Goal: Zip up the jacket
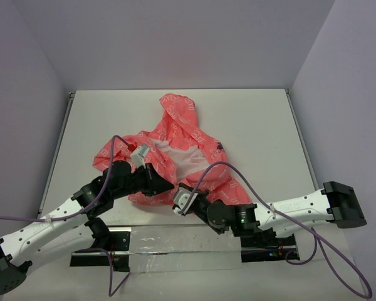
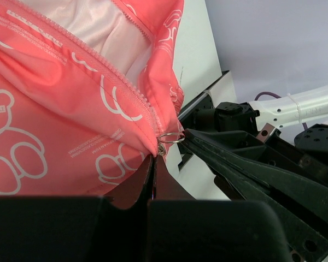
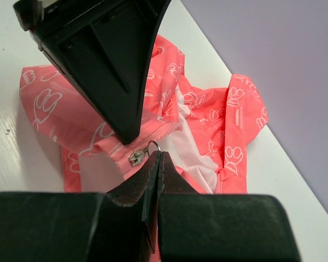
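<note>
The coral-pink jacket [image 1: 187,133] lies open on the white table, hood at the far end, pale lining [image 1: 178,157] showing. My left gripper [image 1: 167,187] is shut on the jacket's bottom hem beside the zipper; in the left wrist view [image 2: 154,158] its jaws pinch the fabric [image 2: 54,109] just below the metal slider [image 2: 162,148]. My right gripper [image 1: 180,197] is shut on the slider's ring pull [image 3: 153,146]; in the right wrist view [image 3: 160,155] its tips meet at the ring, next to the slider [image 3: 135,158]. The zipper's teeth [image 2: 115,82] stand apart above the slider.
The white table [image 1: 263,125] is boxed in by grey walls at the back and sides. The two grippers are close together at the jacket's near edge. The left gripper's black finger [image 3: 109,60] fills the upper left of the right wrist view.
</note>
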